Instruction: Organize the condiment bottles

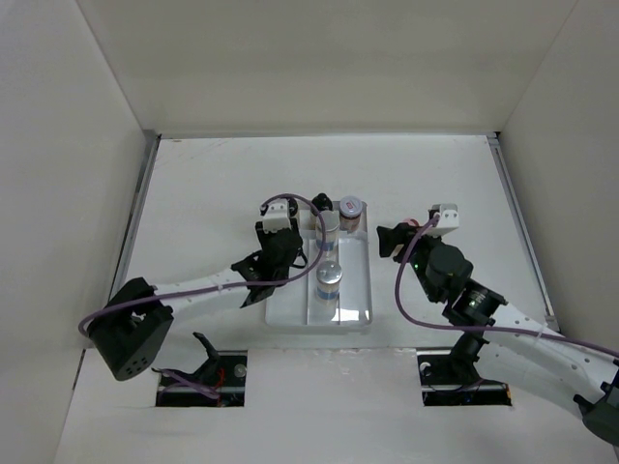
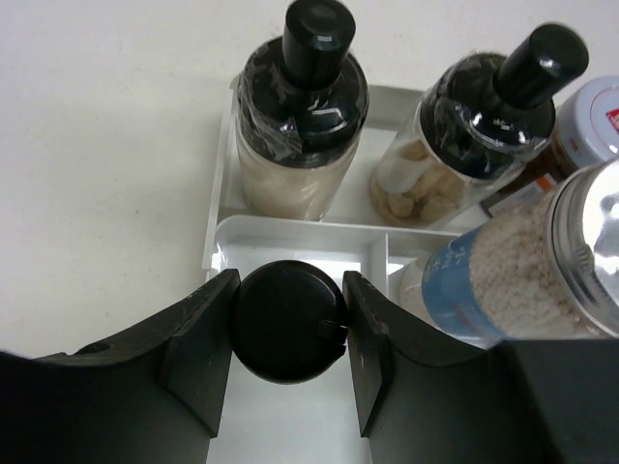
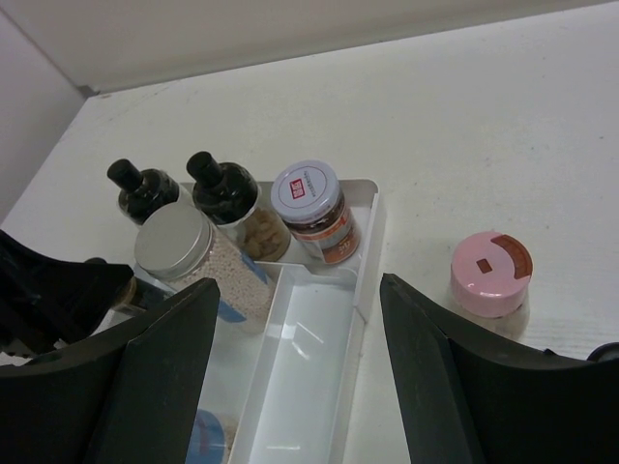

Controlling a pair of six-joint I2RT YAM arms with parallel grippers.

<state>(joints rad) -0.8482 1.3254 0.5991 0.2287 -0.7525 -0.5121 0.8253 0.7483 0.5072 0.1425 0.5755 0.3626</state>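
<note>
One black-capped bottle [image 2: 287,322] sits clamped between the left fingers [image 2: 198,358] at its cap: rigid, smooth, likely slippery; right fingers [image 3: 435,387] apart, empty.

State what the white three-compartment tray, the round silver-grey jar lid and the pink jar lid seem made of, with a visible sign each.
White three-compartment tray: likely glossy plastic; thin moulded walls, light glare. Silver-grey jar lid: probably brushed metal; soft sheen. Pink jar lid: seemingly matte plastic; no glare.

Only the cap of 1 black-capped bottle [image 2: 287,322] shows; its body is hidden. The blue-labelled jar [image 2: 503,275] is blurred and cut off by the right edge.
</note>
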